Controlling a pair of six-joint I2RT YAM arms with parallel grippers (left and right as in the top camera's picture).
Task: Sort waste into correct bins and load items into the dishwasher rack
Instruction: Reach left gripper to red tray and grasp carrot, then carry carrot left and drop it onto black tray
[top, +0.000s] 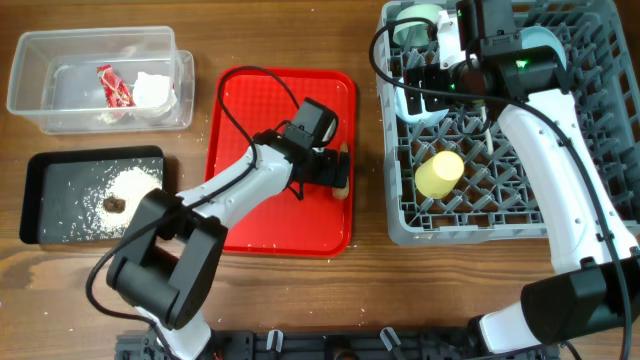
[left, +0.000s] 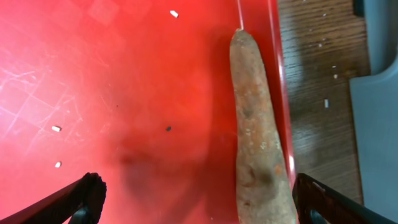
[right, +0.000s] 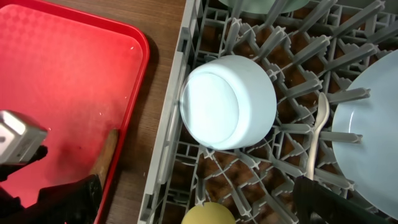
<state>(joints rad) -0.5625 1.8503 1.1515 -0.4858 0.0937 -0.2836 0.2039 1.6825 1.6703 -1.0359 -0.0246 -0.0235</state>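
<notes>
Red serving tray (top: 285, 160) sits mid-bench, the brown stick (left: 258, 124) lying lengthwise on it against the right rim. Left gripper (left: 196, 199) hangs low over the tray with its fingers wide apart. The stick lies between them, just beside the right-hand finger; I cannot tell whether they touch. A few rice specks are scattered on the tray floor. The grey dishwasher rack (top: 600, 60) is on the right of the bench (top: 280, 290). The right gripper (right: 196, 199) is above the rack's left side, fingers spread and holding nothing. Below it the pale blue bowl (right: 230, 102) is tipped on its side among the pegs at the rack's left wall. The white spoon (right: 317, 137) stands between pegs just right of the bowl, with the pale blue plate (right: 373, 137) beyond it. The yellow cup (top: 440, 173) lies in the near-left part of the rack and the mint green bowl (top: 415, 20) in the far-left corner. At far left, the clear tub (top: 40, 100) holds the red wrapper (top: 113, 85) and the white tissue (top: 152, 90). At near left, the black tray (top: 50, 170) holds the rice (top: 130, 185) and the small brown lump (top: 116, 205).
</notes>
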